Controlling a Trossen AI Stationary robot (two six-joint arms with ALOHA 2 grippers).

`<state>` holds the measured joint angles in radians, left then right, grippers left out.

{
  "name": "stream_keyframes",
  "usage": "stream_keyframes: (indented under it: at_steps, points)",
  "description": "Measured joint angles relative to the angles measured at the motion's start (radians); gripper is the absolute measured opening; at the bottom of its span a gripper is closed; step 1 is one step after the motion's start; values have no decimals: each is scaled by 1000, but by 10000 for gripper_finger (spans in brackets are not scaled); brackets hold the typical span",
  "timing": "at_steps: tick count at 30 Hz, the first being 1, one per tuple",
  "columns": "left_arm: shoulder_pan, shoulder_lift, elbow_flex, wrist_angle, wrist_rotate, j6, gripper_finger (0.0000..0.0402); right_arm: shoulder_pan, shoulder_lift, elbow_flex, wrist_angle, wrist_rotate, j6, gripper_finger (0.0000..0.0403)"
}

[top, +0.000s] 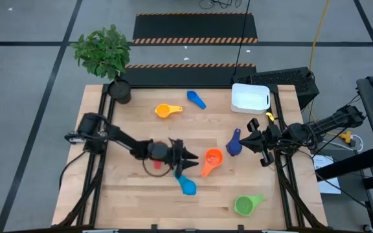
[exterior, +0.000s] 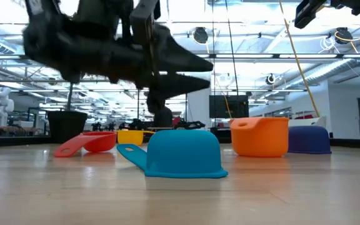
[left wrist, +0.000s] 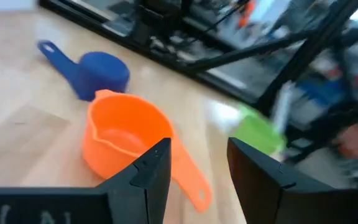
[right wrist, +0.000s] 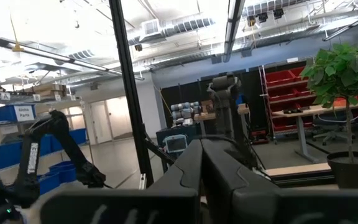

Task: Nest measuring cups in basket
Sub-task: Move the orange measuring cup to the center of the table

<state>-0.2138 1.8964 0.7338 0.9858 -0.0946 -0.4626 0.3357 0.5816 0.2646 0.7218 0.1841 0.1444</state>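
Green cup (top: pixel 247 204): nearest table edge, at 5 o'clock, upright.
Light blue cup (top: pixel 187 186): upside down, just at 6 o'clock of the left gripper.
Left gripper (top: pixel 190 156): mid-table, fingers (left wrist: pixel 148 180) spread, nothing between them, raised above the wood.
Orange cup (top: pixel 212 158): upright, at 3 o'clock of the left gripper.
Red cup (top: pixel 153 166): partly under the left arm.
Navy cup (top: pixel 234 144): upside down, between orange cup and right gripper.
Right gripper (top: pixel 254 137): at 3 o'clock, fingers pressed together, empty.
Yellow cup (top: pixel 166 110): at 11 o'clock.
Mid blue cup (top: pixel 196 99): at 12 o'clock.
Basket (top: pixel 249 98): at 1 o'clock, holding no cup.
Plant pot (top: pixel 119 90): far corner, 10 o'clock.
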Motion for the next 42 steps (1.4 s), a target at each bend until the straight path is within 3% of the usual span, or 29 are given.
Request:
stream_keyframes:
  at_steps: [5, 8, 12, 18, 24, 30, 36, 42]
  points:
    - [-155, -68, 121, -379, -342, 213, 159, 0, 1, 0, -1, 2, 0, 0]
    - [-226, -56, 244, -569, -464, 290, 159, 0, 1, 0, -1, 5, 0, 0]
    - [-266, 16, 390, -744, -497, 308, 173, 0, 2, 0, -1, 28, 0, 0]
    - [-265, 184, 553, -848, -536, 323, 240, 0, 2, 0, 0, 28, 0, 0]
    - [-245, 271, 645, -990, -691, 256, 320, 0, 2, 0, -1, 26, 0, 0]
    - [-221, 278, 651, -992, -667, 163, 384, 0, 2, 0, -4, 26, -3, 0]
    - [-187, 278, 648, -1040, -633, 145, 397, 0, 1, 0, -3, 25, 0, 0]
    - [-163, 249, 646, -1233, -663, 103, 397, 0, 1, 0, -7, 25, 0, 0]
